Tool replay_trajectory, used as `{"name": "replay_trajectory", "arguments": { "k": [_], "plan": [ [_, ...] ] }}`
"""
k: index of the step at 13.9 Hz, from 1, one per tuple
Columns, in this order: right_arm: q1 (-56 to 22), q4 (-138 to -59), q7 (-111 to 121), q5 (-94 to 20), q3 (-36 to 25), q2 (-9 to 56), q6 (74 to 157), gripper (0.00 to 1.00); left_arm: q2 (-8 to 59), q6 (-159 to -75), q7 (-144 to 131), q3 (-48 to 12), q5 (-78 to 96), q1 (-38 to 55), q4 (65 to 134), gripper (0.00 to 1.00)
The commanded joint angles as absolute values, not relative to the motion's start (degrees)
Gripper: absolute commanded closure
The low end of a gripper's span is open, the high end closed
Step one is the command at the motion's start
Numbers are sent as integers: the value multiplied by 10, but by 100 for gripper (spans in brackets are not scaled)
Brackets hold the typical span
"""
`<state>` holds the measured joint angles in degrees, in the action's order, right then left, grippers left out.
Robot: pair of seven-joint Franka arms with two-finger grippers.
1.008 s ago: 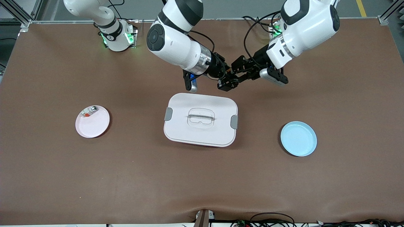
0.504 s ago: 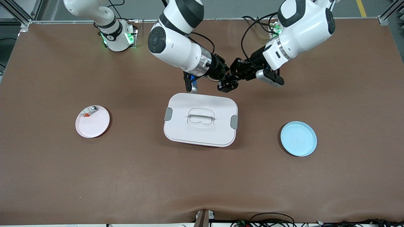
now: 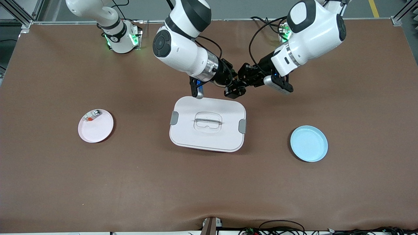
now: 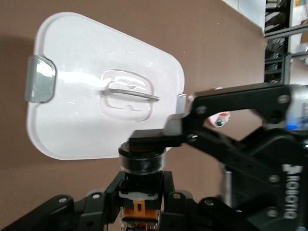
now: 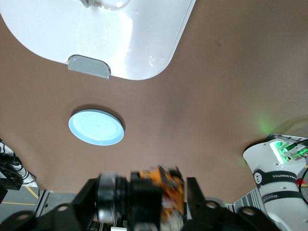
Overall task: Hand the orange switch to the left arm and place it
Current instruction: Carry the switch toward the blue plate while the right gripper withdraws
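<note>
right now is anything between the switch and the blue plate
Nothing visible. The switch is up between the left gripper and right gripper, beside the box, with bare table toward the blue plate.

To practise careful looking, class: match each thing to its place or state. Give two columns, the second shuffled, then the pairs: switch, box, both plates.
1 orange switch
2 box
3 blue plate
4 pink plate

A carries a small silver-and-red item
B mid-table, lid on
C bare, toward the left arm's end
D in the air where left tool and right tool meet

Pairs: 1-D; 2-B; 3-C; 4-A
</note>
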<state>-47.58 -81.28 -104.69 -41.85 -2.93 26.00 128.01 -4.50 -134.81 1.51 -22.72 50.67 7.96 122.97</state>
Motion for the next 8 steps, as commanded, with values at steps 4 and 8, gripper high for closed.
{"name": "replay_trajectory", "arguments": {
  "k": [4, 8],
  "plan": [
    [-474, -798, -1055, -429, -30, 258, 1263, 0, -4, -1348, 40, -231, 349, 23, 1197, 100],
    [-475, -798, -1025, -419, -31, 253, 1259, 0, 18, -1347, 102, -230, 245, -48, 1191, 100]
  ]
}}
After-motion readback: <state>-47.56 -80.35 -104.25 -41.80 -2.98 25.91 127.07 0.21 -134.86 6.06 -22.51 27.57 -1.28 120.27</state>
